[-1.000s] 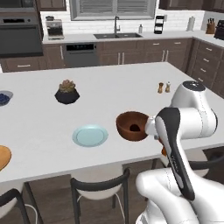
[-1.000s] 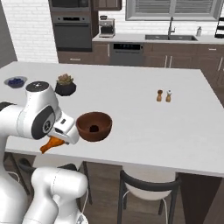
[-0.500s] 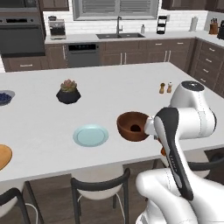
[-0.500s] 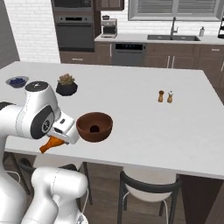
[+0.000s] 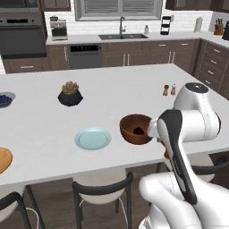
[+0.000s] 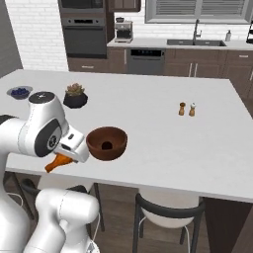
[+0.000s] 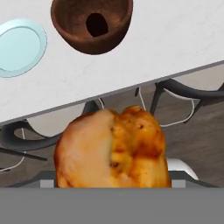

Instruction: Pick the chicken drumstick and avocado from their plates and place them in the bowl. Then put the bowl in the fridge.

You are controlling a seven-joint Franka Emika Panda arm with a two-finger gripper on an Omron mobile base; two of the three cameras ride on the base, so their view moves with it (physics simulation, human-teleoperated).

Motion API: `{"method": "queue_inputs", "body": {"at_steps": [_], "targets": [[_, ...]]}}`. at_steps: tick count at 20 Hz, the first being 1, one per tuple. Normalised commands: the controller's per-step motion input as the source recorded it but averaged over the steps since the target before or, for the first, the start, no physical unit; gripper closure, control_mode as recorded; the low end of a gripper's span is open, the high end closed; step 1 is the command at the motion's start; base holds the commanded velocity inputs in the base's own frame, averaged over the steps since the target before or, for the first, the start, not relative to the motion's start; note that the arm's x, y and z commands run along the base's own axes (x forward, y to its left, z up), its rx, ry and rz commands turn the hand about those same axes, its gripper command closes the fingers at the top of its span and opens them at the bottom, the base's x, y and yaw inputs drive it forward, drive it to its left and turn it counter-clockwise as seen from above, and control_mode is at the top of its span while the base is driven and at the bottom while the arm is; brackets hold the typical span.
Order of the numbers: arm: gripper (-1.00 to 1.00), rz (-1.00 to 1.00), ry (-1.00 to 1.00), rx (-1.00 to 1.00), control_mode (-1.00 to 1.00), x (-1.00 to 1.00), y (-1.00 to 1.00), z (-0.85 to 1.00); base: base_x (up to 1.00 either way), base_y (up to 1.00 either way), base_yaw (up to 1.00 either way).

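My gripper (image 6: 62, 159) is shut on the golden-orange chicken drumstick (image 7: 113, 151), held just off the counter's front edge and higher than the top. The drumstick (image 6: 55, 163) sticks out to the left under the hand and covers the fingertips in the hand view. Close behind it on the counter stands the reddish-brown bowl (image 5: 136, 129) (image 6: 106, 143) (image 7: 92, 22). The dark avocado (image 5: 139, 130) (image 7: 97, 25) lies inside that bowl. Left of the bowl sits the bare pale blue-green plate (image 5: 92, 138) (image 7: 19, 46). The orange wooden plate (image 5: 3, 159) shows at the left edge. The fridge is out of view.
A black pot with a succulent (image 5: 70, 95) (image 6: 75, 97) and a grey bowl of blueberries (image 5: 3, 99) (image 6: 20, 91) stand farther back on the left. Salt and pepper shakers (image 5: 169, 90) (image 6: 187, 109) stand to the right. Stools (image 5: 103, 188) (image 6: 168, 210) are tucked under the counter's front edge.
The whole picture has drifted very slightly, so the camera has moved a little. The arm, the held drumstick and the bowl keep their places relative to each other.
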Motion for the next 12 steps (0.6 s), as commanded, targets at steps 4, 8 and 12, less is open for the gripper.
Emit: {"method": "queue_inputs", "body": {"at_steps": [4, 8, 12], "targets": [[1.00, 0.03, 0.00, 0.00, -1.00, 0.40, -0.01, 0.08, 0.00, 0.00, 0.00], [1.00, 0.09, 0.02, -0.04, -1.00, 0.70, -0.03, 0.34, 0.00, 0.00, 0.00], [1.00, 0.00, 0.15, -0.05, -1.00, 0.98, -0.14, 0.26, 0.00, 0.00, 0.00]]}}
